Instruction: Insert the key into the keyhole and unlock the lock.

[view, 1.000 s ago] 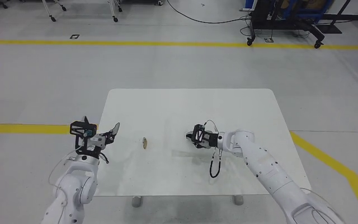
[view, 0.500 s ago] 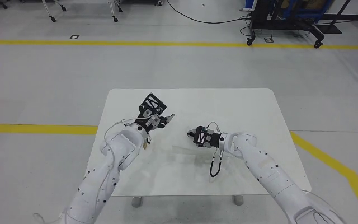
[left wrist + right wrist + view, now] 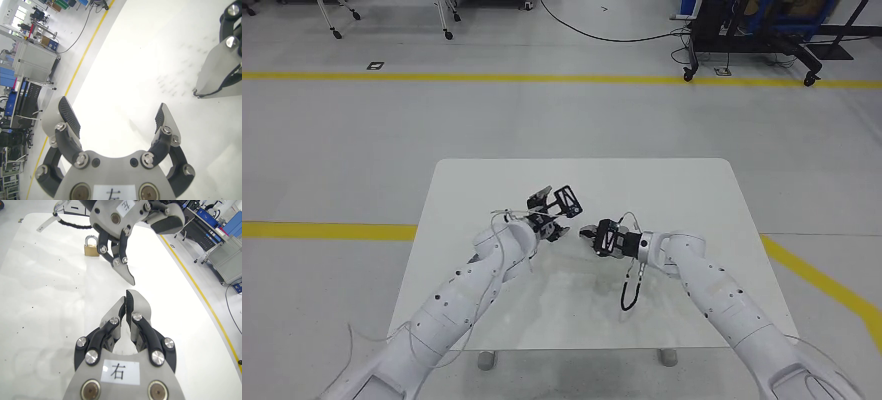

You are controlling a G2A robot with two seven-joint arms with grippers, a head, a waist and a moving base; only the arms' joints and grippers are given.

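A brass padlock (image 3: 91, 249) with a steel shackle stands upright on the white table (image 3: 672, 190), behind the left gripper as the right wrist view has it. My left gripper (image 3: 554, 218) (image 3: 113, 106) is open with nothing between its pads, near the table's middle. It faces my right gripper (image 3: 585, 233) (image 3: 126, 294), whose fingers are shut. One left fingertip (image 3: 131, 280) hangs just short of the right gripper's tips. I see no key between the right pads or on the table.
A black cable loop (image 3: 627, 290) hangs from the right forearm over the table. A white tag (image 3: 44, 224) dangles from the left arm. The table's far half and right side lie bare.
The left arm has swung from the table's left edge over the padlock to the middle, ending tip to tip with the right gripper. The right gripper has shifted slightly.
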